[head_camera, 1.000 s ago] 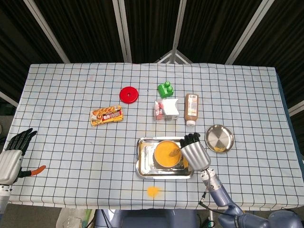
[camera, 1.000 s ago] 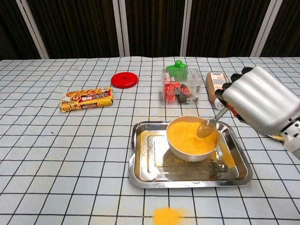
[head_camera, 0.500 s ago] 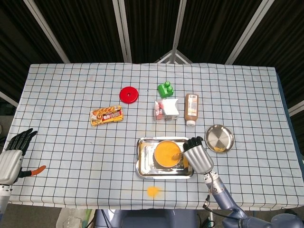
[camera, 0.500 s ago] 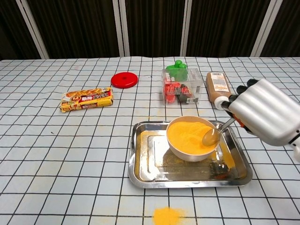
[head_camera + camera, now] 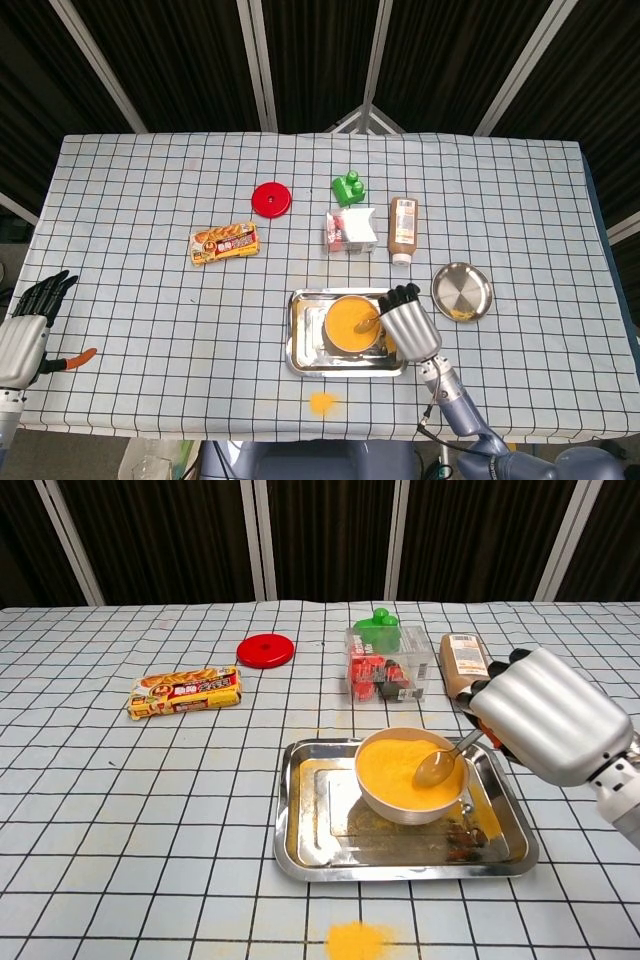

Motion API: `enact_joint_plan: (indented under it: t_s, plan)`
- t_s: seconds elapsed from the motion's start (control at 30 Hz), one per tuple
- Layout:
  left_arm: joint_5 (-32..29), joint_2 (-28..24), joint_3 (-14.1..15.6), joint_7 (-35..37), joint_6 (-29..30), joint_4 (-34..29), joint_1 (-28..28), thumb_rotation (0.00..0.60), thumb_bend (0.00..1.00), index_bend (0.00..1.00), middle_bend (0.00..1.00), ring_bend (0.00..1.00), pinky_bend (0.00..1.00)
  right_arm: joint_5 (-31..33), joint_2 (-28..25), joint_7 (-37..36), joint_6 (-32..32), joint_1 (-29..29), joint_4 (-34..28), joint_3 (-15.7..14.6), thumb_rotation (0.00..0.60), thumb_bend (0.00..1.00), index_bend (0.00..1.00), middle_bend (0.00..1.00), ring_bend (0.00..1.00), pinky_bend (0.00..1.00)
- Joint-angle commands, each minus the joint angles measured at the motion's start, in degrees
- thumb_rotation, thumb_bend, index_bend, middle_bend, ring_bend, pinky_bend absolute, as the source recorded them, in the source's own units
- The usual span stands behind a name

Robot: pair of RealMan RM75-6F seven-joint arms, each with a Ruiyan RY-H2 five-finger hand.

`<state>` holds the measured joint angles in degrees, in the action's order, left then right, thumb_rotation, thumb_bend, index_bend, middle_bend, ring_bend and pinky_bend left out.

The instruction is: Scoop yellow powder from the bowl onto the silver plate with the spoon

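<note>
The right hand (image 5: 540, 715) is grasping the spoon (image 5: 440, 764) in the bowl (image 5: 410, 776) on the tray (image 5: 300, 820), the silver plate (image 5: 461, 292) is lying beside, and the left hand (image 5: 25, 330) is resting released.

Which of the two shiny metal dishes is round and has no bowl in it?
The silver plate, right of the rectangular tray; the tray holds the bowl.

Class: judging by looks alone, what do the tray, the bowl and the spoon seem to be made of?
Tray: likely polished steel, with mirror-like reflections. Bowl: glossy white outside, probably ceramic or plastic. Spoon: shiny metal, bowl dusted yellow, held by the right robot hand.
</note>
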<state>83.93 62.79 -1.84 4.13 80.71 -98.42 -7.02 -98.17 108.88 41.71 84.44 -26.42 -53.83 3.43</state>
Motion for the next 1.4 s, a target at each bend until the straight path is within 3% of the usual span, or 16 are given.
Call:
enact_joint_plan:
  t_s: [0.03, 0.5, 1.0, 1.4]
  plan:
    - [0.01, -0.06, 0.00, 0.18, -0.07, -0.03, -0.03, 0.600, 0.00, 0.00, 0.00, 0.00, 0.00, 0.05, 0.42, -0.20, -0.15, -0.29, 0.48, 0.23, 0.600, 0.68, 0.79, 0.60, 0.50, 0.50]
    - [0.18, -0.26, -0.01, 0.92, -0.12, 0.06, -0.09, 0.600, 0.00, 0.00, 0.00, 0.00, 0.00, -0.45, 2.41, -0.69, -0.56, -1.50, 3.99, 0.14, 0.600, 0.68, 0.79, 0.60, 0.50, 0.50]
    - [0.25, -0.30, -0.01, 1.00, -0.03, 0.04, -0.07, 0.600, 0.00, 0.00, 0.00, 0.00, 0.00, 0.75, 3.13, -0.70, -1.03, -3.62, 7.41, 2.29, 0.600, 0.68, 0.79, 0.60, 0.50, 0.50]
    - [0.36, -0.28, 0.04, 1.03, -0.06, 0.01, -0.09, 0.600, 0.00, 0.00, 0.00, 0.00, 0.00, 0.55, 2.65, -0.75, 0.33, -3.49, 5.96, 1.87, 0.600, 0.68, 0.79, 0.60, 0.50, 0.50]
